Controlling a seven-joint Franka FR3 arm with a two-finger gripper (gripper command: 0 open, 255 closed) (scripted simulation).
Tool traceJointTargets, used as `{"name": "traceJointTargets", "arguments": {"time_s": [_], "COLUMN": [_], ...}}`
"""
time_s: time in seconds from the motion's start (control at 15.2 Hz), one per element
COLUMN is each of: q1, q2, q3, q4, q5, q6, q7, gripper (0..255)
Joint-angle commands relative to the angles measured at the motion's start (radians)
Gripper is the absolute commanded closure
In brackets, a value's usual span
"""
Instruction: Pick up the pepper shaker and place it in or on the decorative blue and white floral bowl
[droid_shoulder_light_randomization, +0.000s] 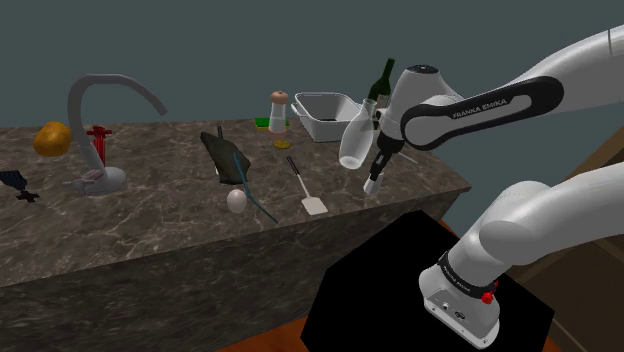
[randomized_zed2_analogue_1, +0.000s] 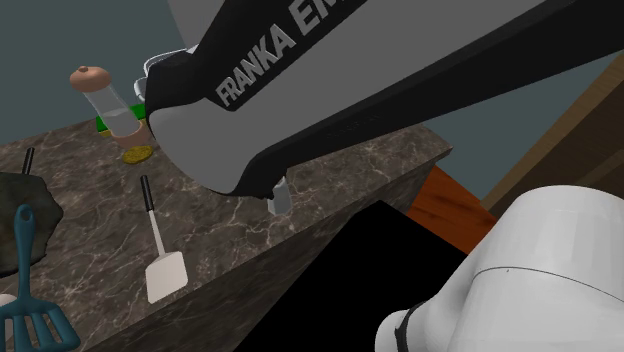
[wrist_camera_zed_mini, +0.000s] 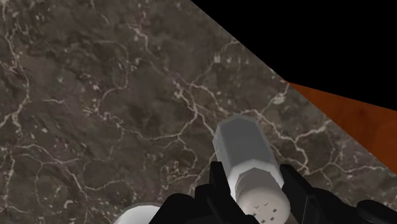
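Wrist view: pincer clamped on pepper shaker, over marble counter.

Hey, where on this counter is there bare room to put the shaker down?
Bare marble lies between the white spatula and the near corner of the counter, under the gripper holding the shaker. Another open stretch runs along the front edge between the faucet and the egg. The back is crowded around the white bowl, bottle and grinder.
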Motion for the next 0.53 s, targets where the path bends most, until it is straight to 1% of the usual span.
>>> {"name": "traceJointTargets", "arguments": {"time_s": [0.0, 0.4, 0.46], "q1": [0.0, 0.0, 0.001], "q2": [0.0, 0.0, -0.011], "q3": [0.0, 0.0, 0.0], "q4": [0.0, 0.0, 0.007], "q5": [0.0, 0.0, 0.002], "q6": [0.0, 0.0, -0.018], "q7": [0.0, 0.0, -0.002], "gripper": [255, 255, 255]}}
